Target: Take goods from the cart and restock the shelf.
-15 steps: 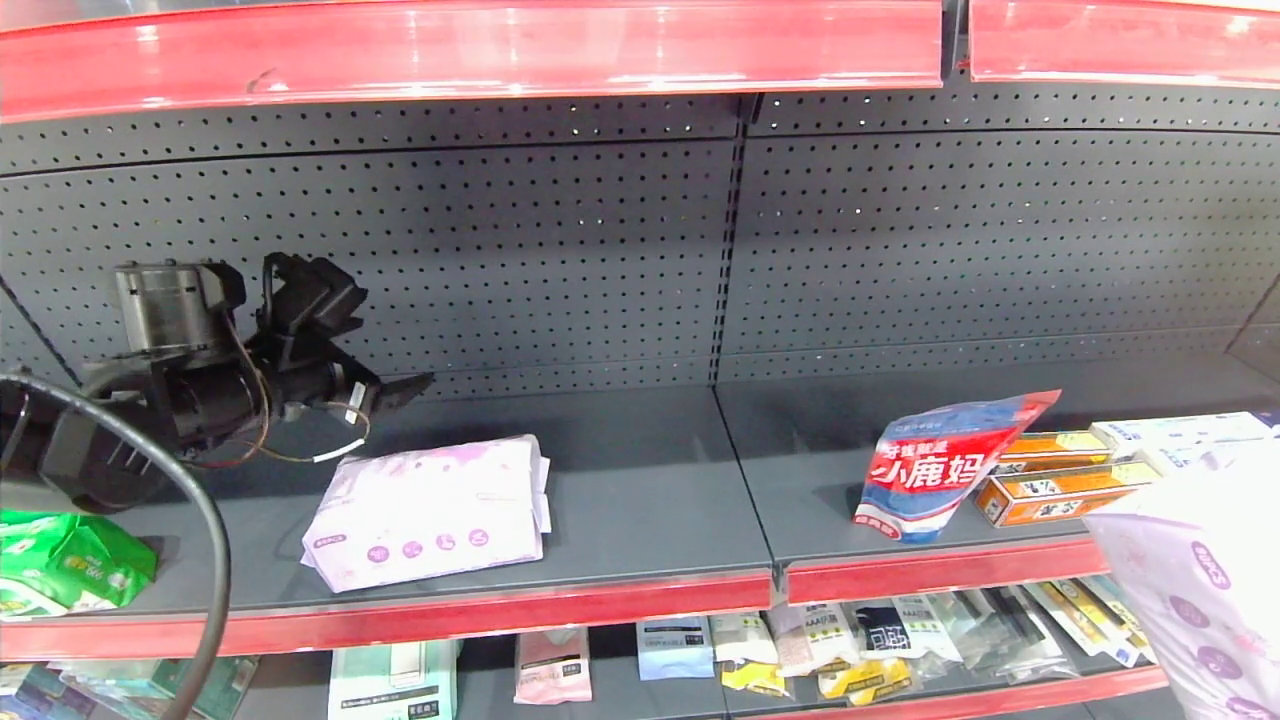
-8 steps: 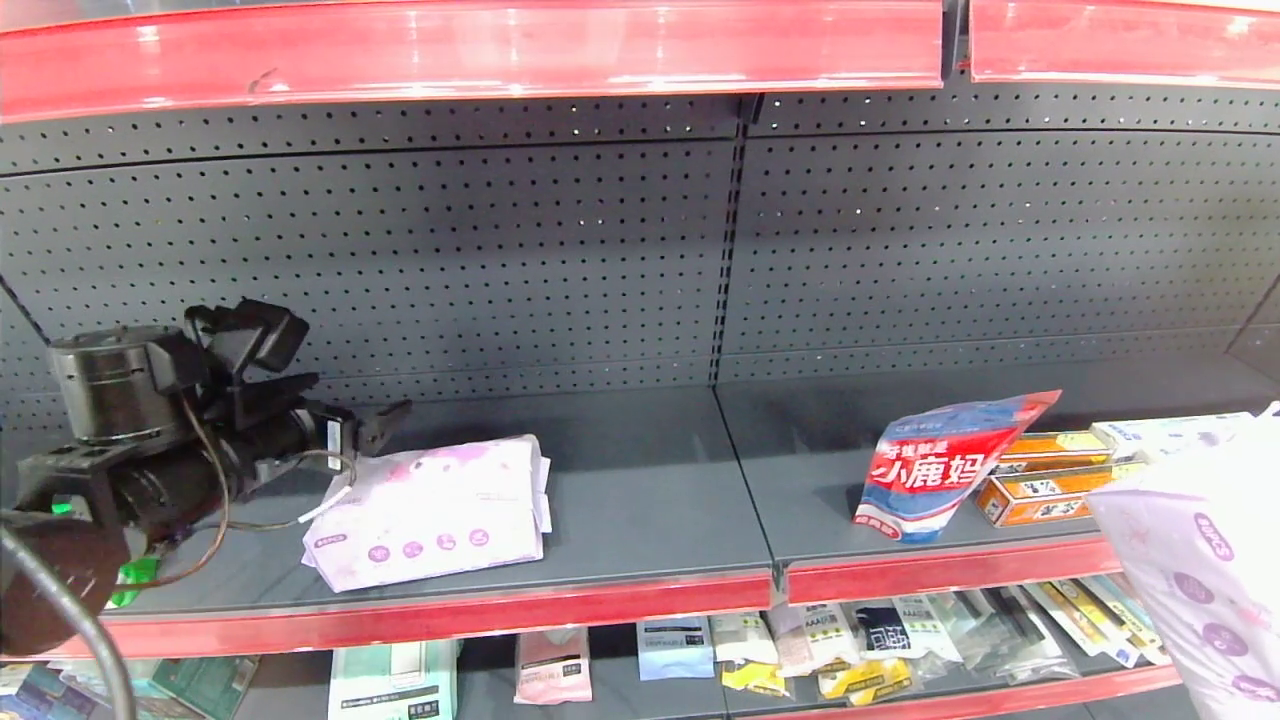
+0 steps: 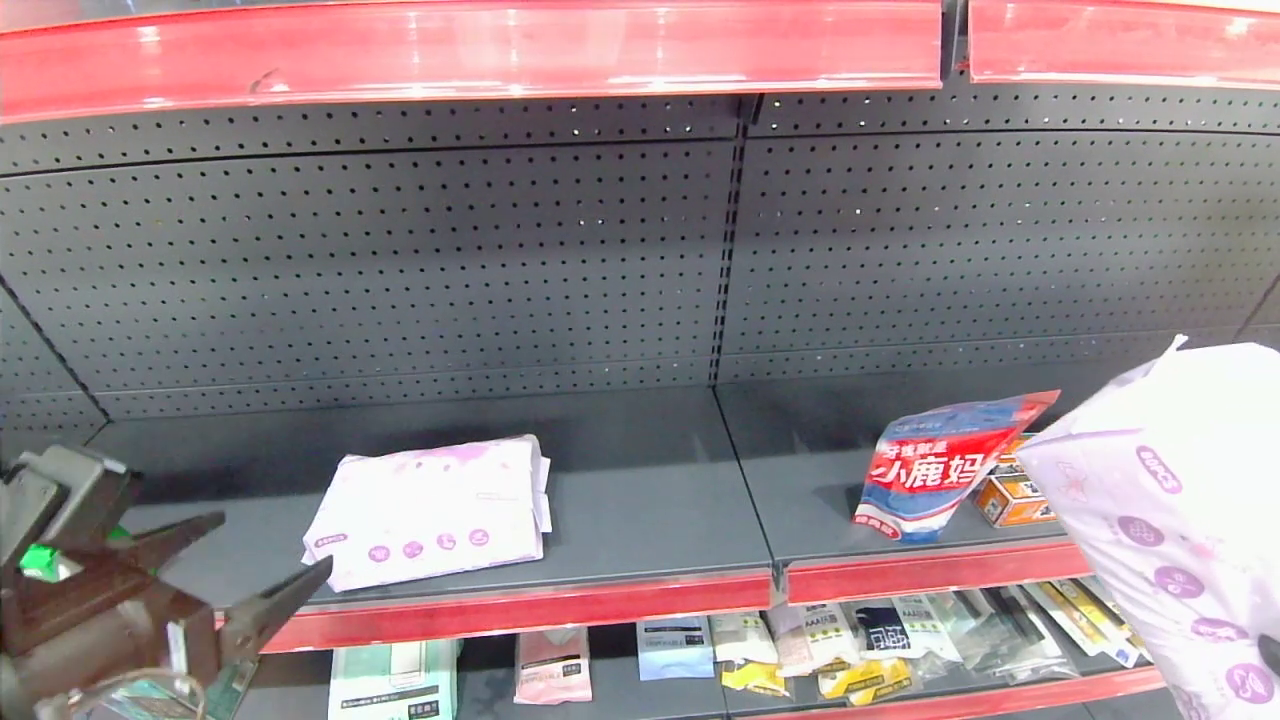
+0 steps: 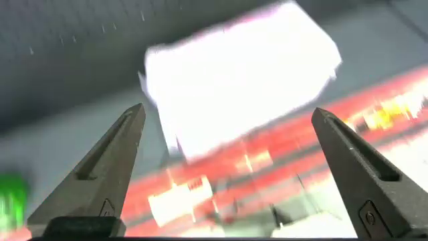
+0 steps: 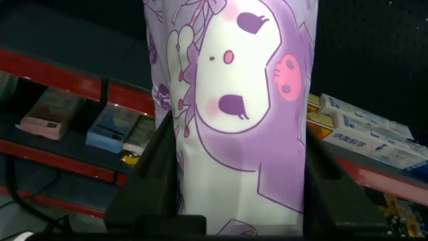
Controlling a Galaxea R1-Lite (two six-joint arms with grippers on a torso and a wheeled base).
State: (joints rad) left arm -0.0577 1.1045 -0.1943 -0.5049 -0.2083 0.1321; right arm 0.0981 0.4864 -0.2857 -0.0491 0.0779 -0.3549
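A white-and-pink soft pack (image 3: 430, 510) lies flat on the grey shelf (image 3: 640, 480), left of the middle. My left gripper (image 3: 270, 545) is open and holds nothing, low at the front left, just off the shelf's red edge. In the left wrist view its fingers (image 4: 100, 174) spread wide, with the same pack (image 4: 234, 80) beyond them. My right gripper (image 5: 241, 174) is shut on a white-and-purple pack (image 5: 234, 87) that stands upright. In the head view this held pack (image 3: 1170, 520) is at the right, in front of the shelf's right bay.
A blue-and-red pouch (image 3: 940, 465) leans against orange boxes (image 3: 1010, 500) on the right bay. A green pack (image 3: 40, 560) sits at the far left. Small goods (image 3: 800, 640) fill the lower shelf. A red-edged upper shelf (image 3: 500, 50) overhangs. The shelf's middle is bare.
My left arm pulled back from above the shelved pack, level to the front left, with its gripper open. The right arm raised its held pack up and inward toward the right bay.
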